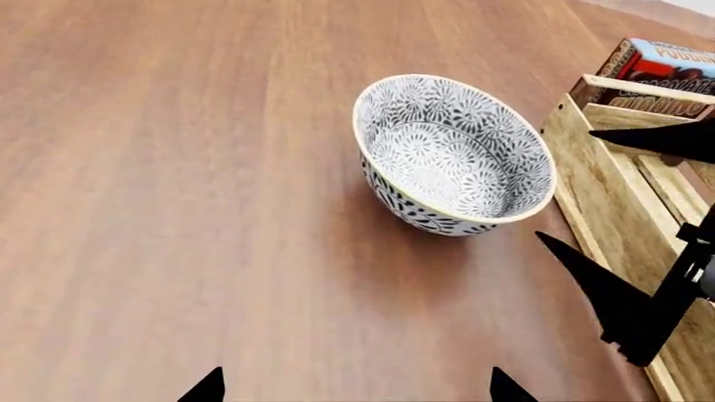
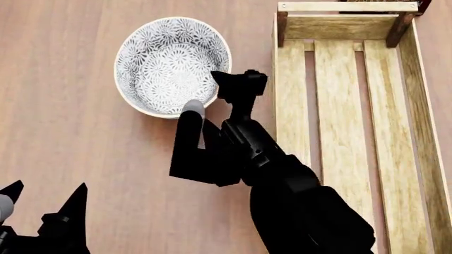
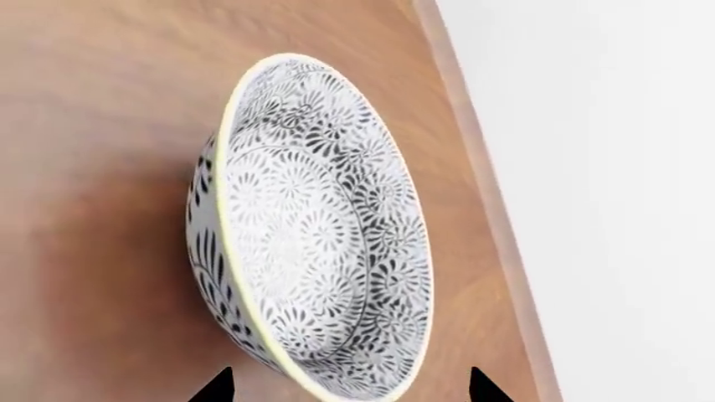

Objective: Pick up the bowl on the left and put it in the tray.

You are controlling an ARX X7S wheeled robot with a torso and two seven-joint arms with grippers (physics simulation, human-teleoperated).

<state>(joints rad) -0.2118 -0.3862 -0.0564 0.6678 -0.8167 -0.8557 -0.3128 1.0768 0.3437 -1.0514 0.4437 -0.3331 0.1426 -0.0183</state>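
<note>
The bowl (image 2: 171, 66), white with a grey-blue floral pattern and a cream rim, stands upright on the wooden table, left of the tray (image 2: 346, 26). My right gripper (image 2: 205, 91) is open and straddles the bowl's near right rim. In the right wrist view that rim of the bowl (image 3: 313, 268) runs down between the two fingertips (image 3: 221, 387). My left gripper (image 2: 46, 190) is open and holds nothing, low at the near left, well short of the bowl (image 1: 453, 155). The tray (image 1: 592, 193) holds nothing in the part that shows.
A chocolate pudding box (image 1: 659, 67) lies beyond the tray's far end rail. The right arm (image 2: 282, 180) crosses the table between the bowl and the tray. In the right wrist view the table's edge (image 3: 480, 167) runs close behind the bowl.
</note>
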